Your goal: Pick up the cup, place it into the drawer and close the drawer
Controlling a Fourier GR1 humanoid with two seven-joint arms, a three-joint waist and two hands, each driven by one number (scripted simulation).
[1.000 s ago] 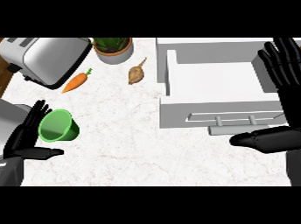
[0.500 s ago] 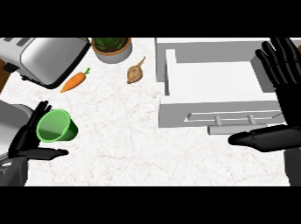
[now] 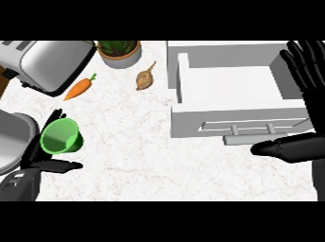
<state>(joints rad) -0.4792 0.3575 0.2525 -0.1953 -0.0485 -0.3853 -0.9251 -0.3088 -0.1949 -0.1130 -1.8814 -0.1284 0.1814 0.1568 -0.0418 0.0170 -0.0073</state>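
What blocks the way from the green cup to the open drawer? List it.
Nothing visible does. The green cup sits in the left hand at the counter's left; bare counter lies between it and the open drawer. The carrot and the onion lie farther back, off that line.

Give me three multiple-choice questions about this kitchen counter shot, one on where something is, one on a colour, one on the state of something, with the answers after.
1. Where does the carrot lie?
A. inside the drawer
B. on the counter between the toaster and the onion
C. in the cup

2. What colour is the cup?
A. green
B. red
C. white

3. What state is the drawer in?
A. shut
B. pulled open, nothing showing inside
C. open with the cup in it

Answers: 1 B, the carrot lies on the counter right of the toaster and left of the onion. 2 A, the cup at the left hand is bright green. 3 B, its white floor shows bare, beside the right hand.
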